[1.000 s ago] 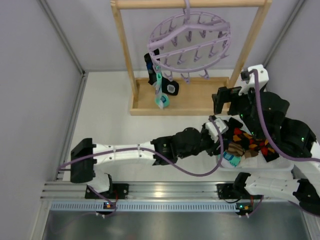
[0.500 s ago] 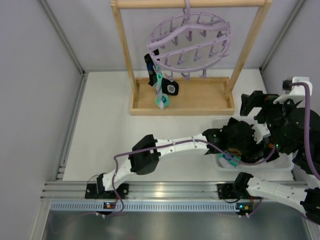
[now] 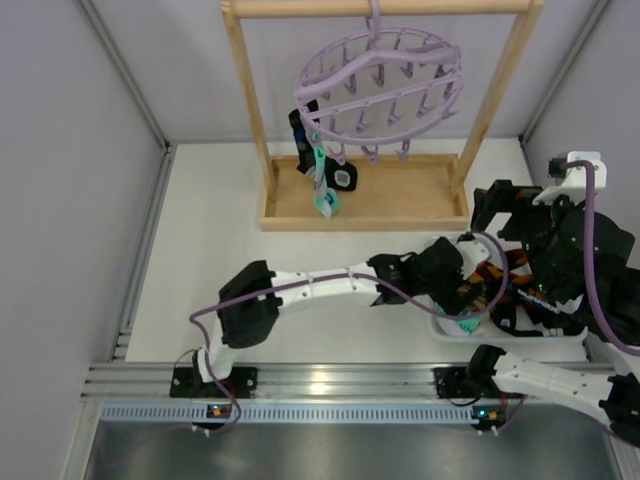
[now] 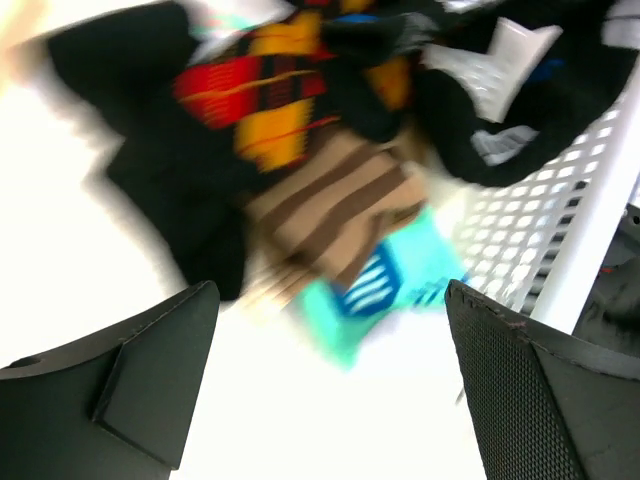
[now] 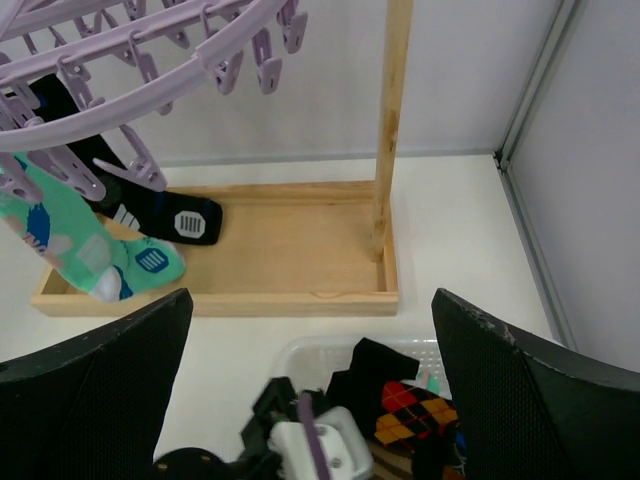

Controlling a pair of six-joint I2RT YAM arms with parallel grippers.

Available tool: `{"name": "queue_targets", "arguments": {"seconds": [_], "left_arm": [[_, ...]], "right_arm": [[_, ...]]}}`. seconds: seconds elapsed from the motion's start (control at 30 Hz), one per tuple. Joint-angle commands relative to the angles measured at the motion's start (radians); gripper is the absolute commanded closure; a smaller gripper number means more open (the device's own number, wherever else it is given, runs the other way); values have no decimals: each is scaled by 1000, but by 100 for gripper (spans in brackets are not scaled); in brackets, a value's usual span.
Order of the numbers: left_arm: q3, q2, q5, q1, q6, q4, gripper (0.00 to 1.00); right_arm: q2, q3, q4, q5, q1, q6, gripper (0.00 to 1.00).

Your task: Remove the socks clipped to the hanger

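Note:
The lavender hanger (image 3: 380,85) hangs from the wooden rack, with socks clipped at its left side: a black one (image 3: 300,135), a teal-white one (image 3: 322,197) and a black one with a white patch (image 3: 343,178). The right wrist view shows the hanger (image 5: 150,40), the teal sock (image 5: 80,240) and the black sock (image 5: 165,215). My left gripper (image 3: 472,290) is open over a white basket (image 3: 505,332), empty. Below it lie argyle (image 4: 260,90), teal (image 4: 385,285) and black (image 4: 500,120) socks. My right gripper (image 3: 500,205) is open, empty, beside the rack's right post.
A brown striped sock (image 4: 330,210) lies in the basket (image 4: 540,220) among the others. The rack's wooden tray (image 5: 290,250) and right post (image 5: 390,120) stand in front of the right gripper. The left arm's wrist (image 5: 310,440) reaches across below it.
The left gripper has gone from shut to open over the basket, letting go of a sock there. The right arm swung right, away from the rack, then drifted slightly back left.

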Motion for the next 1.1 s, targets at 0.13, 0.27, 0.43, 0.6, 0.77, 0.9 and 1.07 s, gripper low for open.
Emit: {"name": "queue_targets", "arguments": {"seconds": [0.13, 0.27, 0.43, 0.6, 0.77, 0.9, 1.07], "left_arm": [[-371, -381, -299, 41, -102, 172, 2], [-540, -590, -537, 49, -127, 171, 2], [-747, -788, -780, 49, -165, 171, 2], [-899, -961, -731, 204, -231, 171, 2], [-1067, -1012, -412, 390, -112, 478, 2], [-1125, -966, -306, 514, -15, 700, 2], [-1105, -842, -255, 595, 39, 850, 2]], "right_arm": [[29, -20, 79, -9, 7, 5, 1], [35, -50, 111, -12, 7, 1, 0], [50, -127, 190, -30, 2, 14, 0], [93, -247, 255, -159, -45, 62, 1], [103, -359, 382, -352, -87, 77, 1], [78, -431, 454, -510, -88, 53, 1], [46, -460, 456, -543, -88, 34, 1]]}}
